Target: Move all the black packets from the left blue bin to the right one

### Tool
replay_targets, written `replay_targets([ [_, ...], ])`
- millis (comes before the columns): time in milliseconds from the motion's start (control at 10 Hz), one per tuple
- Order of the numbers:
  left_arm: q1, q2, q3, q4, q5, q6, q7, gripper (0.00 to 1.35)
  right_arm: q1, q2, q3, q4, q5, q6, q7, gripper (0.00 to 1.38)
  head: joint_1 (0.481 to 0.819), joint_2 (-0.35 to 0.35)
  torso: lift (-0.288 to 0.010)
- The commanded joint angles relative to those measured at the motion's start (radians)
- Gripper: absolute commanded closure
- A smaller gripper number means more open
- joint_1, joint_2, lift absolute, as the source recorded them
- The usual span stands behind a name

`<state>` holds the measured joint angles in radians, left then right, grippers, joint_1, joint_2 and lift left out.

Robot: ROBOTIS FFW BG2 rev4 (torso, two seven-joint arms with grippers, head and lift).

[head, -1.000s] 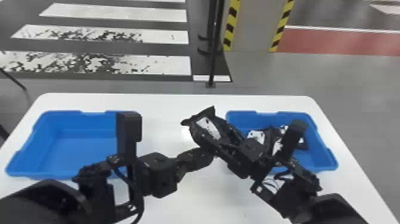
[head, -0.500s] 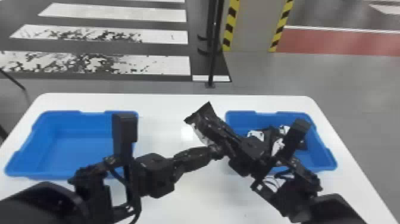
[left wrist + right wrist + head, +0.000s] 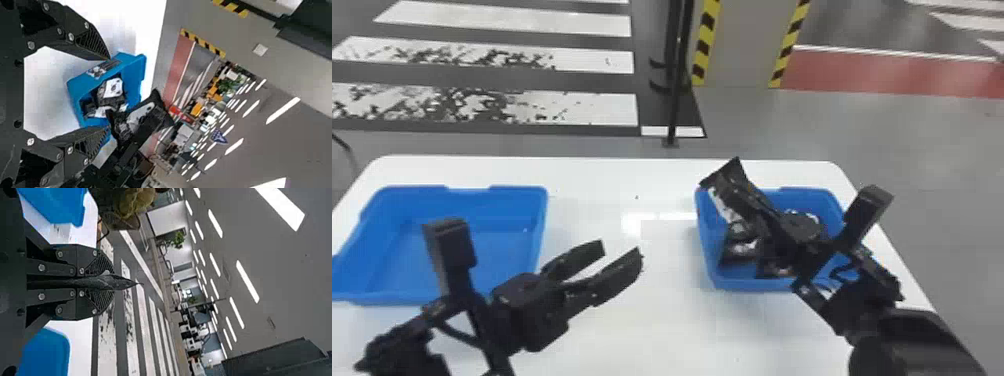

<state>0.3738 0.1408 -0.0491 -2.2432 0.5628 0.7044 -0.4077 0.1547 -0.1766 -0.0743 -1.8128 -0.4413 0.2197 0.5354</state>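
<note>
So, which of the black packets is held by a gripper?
The black packet clamped in the right gripper; the other packets lie in the right blue bin.

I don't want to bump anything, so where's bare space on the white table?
Bare white table: between the left blue bin and right blue bin, beyond the left gripper, and nearer, between left arm and right arm. The left bin looks empty too. It's crowded at the right bin: black packets inside, the right gripper holding another packet above.

Left bin (image 3: 492, 200): blue
Right bin (image 3: 752, 284): matching blue
Packet (image 3: 743, 196): we see black, white-patched
Table (image 3: 652, 325): white
Crosswalk (image 3: 602, 109): white stripes on dark grey
</note>
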Motion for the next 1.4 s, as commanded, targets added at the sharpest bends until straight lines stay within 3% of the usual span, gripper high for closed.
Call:
replay_targets([
  [0, 0.112, -0.037, 0.111, -0.095, -0.060, -0.052, 0.003, 0.14, -0.042, -0.008, -0.067, 0.098, 0.025, 0.006, 0.000, 1.28, 0.695, -0.157, -0.140],
  [100, 0.164, -0.058, 0.163, -0.136, -0.076, -0.093, 0.003, 0.14, -0.066, -0.012, -0.111, 0.148, 0.058, 0.021, -0.002, 1.28, 0.695, -0.159, -0.140],
  [200, 0.208, -0.073, 0.203, -0.163, -0.084, -0.160, 0.003, 0.14, -0.091, -0.017, -0.139, 0.204, 0.072, 0.028, -0.003, 1.13, 0.695, -0.151, -0.140],
  [400, 0.301, -0.098, 0.272, -0.225, -0.120, -0.270, 0.003, 0.14, -0.076, -0.017, -0.201, 0.211, 0.118, 0.023, -0.017, 0.28, 0.695, -0.153, -0.140],
  [500, 0.353, -0.122, 0.312, -0.239, -0.134, -0.317, 0.003, 0.14, -0.020, -0.017, -0.223, 0.155, 0.140, -0.009, -0.028, 0.07, 0.695, -0.159, -0.140],
  [600, 0.397, -0.143, 0.348, -0.249, -0.152, -0.344, 0.003, 0.14, 0.100, -0.012, -0.225, 0.025, 0.140, -0.055, -0.067, 0.10, 0.695, -0.155, -0.140],
  [700, 0.441, -0.143, 0.372, -0.249, -0.172, -0.395, 0.003, 0.14, 0.248, 0.006, -0.225, -0.127, 0.144, -0.080, -0.110, 0.12, 0.695, -0.143, -0.140],
  [900, 0.534, -0.143, 0.406, -0.249, -0.212, -0.489, 0.003, 0.14, 0.520, 0.065, -0.225, -0.368, 0.176, -0.156, -0.150, 0.12, 0.695, -0.100, -0.140],
  [1100, 0.605, -0.143, 0.446, -0.249, -0.296, -0.587, 0.004, 0.14, 0.690, 0.129, -0.227, -0.498, 0.182, -0.207, -0.160, 0.12, 0.695, -0.026, -0.140],
  [1300, 0.657, -0.143, 0.448, -0.249, -0.324, -0.648, 0.004, 0.14, 0.815, 0.141, -0.211, -0.616, 0.228, -0.217, -0.160, 0.12, 0.695, 0.023, -0.140],
])
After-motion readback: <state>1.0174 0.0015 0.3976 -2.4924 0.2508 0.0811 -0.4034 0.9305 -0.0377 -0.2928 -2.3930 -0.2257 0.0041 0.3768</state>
